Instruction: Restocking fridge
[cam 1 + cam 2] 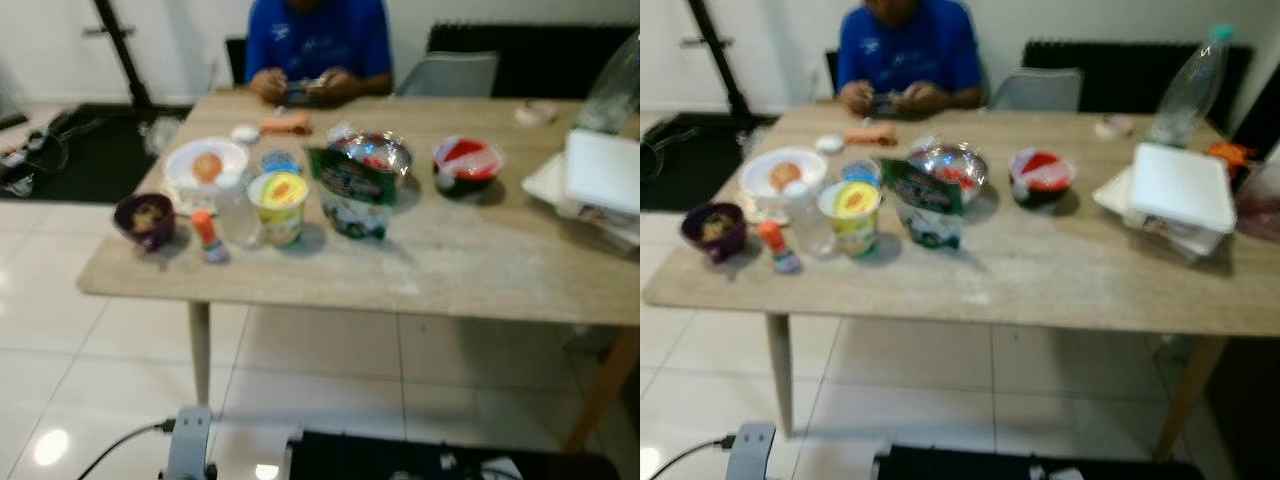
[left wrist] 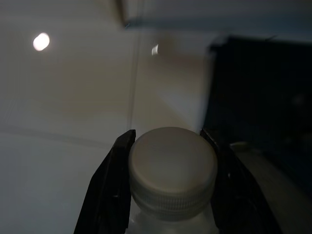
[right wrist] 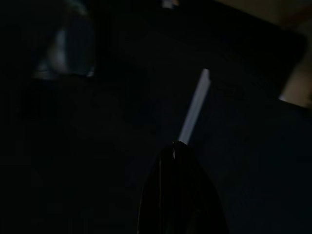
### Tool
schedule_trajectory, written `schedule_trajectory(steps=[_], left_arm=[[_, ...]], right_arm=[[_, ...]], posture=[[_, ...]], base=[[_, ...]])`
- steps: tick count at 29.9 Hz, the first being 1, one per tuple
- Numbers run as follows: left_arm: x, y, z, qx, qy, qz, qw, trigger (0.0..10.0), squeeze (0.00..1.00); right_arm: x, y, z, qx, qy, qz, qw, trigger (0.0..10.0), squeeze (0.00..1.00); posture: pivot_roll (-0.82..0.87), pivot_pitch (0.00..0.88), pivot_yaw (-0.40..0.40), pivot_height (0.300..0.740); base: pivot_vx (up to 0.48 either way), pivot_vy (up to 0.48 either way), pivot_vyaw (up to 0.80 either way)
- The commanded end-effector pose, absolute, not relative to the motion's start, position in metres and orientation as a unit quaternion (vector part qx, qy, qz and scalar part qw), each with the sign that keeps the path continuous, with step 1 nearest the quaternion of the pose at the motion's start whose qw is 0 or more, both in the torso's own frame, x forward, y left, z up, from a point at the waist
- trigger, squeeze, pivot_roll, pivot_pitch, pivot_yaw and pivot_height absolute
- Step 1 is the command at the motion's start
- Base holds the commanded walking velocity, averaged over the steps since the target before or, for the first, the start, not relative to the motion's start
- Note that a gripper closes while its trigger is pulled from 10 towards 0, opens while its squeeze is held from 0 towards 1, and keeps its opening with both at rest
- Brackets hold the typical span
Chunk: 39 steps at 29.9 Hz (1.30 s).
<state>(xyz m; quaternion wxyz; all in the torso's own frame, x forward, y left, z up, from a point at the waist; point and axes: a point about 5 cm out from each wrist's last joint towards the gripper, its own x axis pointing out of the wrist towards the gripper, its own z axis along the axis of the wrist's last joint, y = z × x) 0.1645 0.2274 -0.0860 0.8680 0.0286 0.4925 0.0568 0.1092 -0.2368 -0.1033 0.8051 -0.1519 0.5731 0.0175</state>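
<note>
Two fingers of the left end effector (image 2: 170,195) pinch a white-capped bottle (image 2: 172,168) above pale floor.

Wooden table (image 1: 470,270) on pale tiles, bearing purple bowl (image 1: 146,219), white plate (image 1: 205,162), yellow-lidded cup (image 1: 278,206), green pouch (image 1: 352,197), foil-covered bowl (image 1: 377,154), red bowl (image 1: 467,164), white boxes (image 1: 1181,190), clear bottle (image 1: 1189,86).
</note>
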Motion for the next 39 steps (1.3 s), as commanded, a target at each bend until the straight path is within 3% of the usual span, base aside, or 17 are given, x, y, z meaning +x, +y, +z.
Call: schedule_trajectory(steps=[1,7,39], left_arm=[[0.156,0.227,-0.09,0.033,0.504,0.053,0.862,10.0,0.0],[0.138,0.222,-0.097,0.053,0.53,0.026,0.846,10.0,0.0],[0.148,0.21,-0.096,0.06,0.521,-0.018,0.851,10.0,0.0]], right_arm=[[0.108,-0.235,-0.104,-0.155,0.577,0.021,0.801,10.0,0.0],[0.103,-0.233,-0.106,-0.154,0.588,0.017,0.794,10.0,0.0],[0.109,-0.234,-0.104,-0.165,0.58,0.029,0.797,10.0,0.0]], posture=[[-0.02,0.083,0.02,0.74],[-0.04,0.092,0.037,0.74],[-0.04,0.043,0.025,0.74]], base=[[0.0,0.0,-0.77],[0.0,0.0,-0.77],[0.0,0.0,-0.77]])
